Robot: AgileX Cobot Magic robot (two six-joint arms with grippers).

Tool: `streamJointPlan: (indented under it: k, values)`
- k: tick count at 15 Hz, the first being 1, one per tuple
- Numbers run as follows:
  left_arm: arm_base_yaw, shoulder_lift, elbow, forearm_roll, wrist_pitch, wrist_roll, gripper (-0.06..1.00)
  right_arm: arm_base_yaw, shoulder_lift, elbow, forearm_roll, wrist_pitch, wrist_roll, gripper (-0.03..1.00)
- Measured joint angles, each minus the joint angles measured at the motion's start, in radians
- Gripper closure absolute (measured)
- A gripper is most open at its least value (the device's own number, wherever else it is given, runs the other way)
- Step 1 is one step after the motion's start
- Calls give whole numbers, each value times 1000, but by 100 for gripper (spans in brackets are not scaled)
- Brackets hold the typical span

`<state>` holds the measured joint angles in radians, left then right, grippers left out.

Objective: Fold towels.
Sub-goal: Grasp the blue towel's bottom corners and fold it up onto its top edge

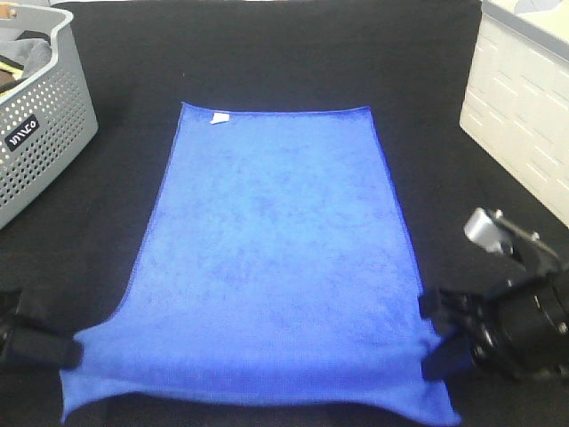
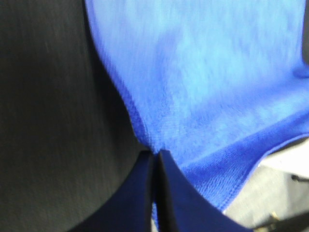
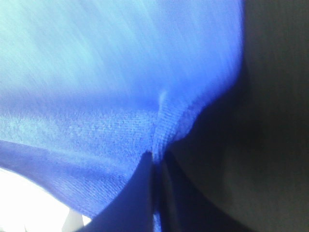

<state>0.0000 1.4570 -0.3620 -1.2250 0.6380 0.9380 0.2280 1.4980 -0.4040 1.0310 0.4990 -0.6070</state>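
Observation:
A blue towel (image 1: 276, 258) lies spread flat on the black table, with a small white tag (image 1: 219, 117) at its far edge. My left gripper (image 1: 73, 354) is shut on the towel's near left edge; in the left wrist view the closed fingers (image 2: 154, 164) pinch the blue cloth (image 2: 207, 87). My right gripper (image 1: 434, 342) is shut on the towel's near right edge; in the right wrist view the closed fingers (image 3: 155, 162) pinch the cloth (image 3: 96, 82). The near edge is lifted slightly off the table between the two grippers.
A grey perforated basket (image 1: 36, 116) holding dark cloth stands at the far left. A white panelled box (image 1: 524, 107) stands at the far right. The black table (image 1: 267, 53) extends beyond the towel's far edge.

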Motion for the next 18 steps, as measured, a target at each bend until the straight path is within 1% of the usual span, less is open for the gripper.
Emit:
streamJointPlan:
  k: [2, 3, 4, 8, 12, 13, 14, 15, 16, 17, 18]
  values:
    - [0, 1, -73, 31, -48, -73, 94, 0, 28, -111, -25, 3, 9, 97]
    - [0, 19, -145, 49, -62, -110, 94, 0, 77, -216, -55, 18, 30, 97]
    - [0, 19, -145, 49, -62, -110, 94, 0, 77, -216, -55, 18, 30, 97]
    - [0, 194, -373, 61, -63, -138, 94, 0, 259, -538, -167, 22, 116, 97]
    - [0, 407, -678, 62, -62, -139, 94, 0, 456, -889, -321, 52, 236, 97]
    - [-1, 484, -801, 62, -58, -139, 94, 0, 539, -1015, -385, 59, 284, 97]
    - [-6, 533, -885, 69, -56, -141, 94, 0, 586, -1093, -425, 67, 307, 97]
    - [-20, 574, -960, 81, -62, -141, 94, -3, 631, -1177, -464, 72, 326, 97]
    - [-51, 630, -1080, 124, -75, -141, 94, -15, 693, -1272, -497, 77, 350, 97]
    - [-67, 664, -1135, 147, -98, -147, 94, -31, 738, -1352, -510, 77, 358, 97]
    - [-67, 664, -1135, 147, -98, -147, 94, -31, 738, -1352, -510, 77, 358, 97]
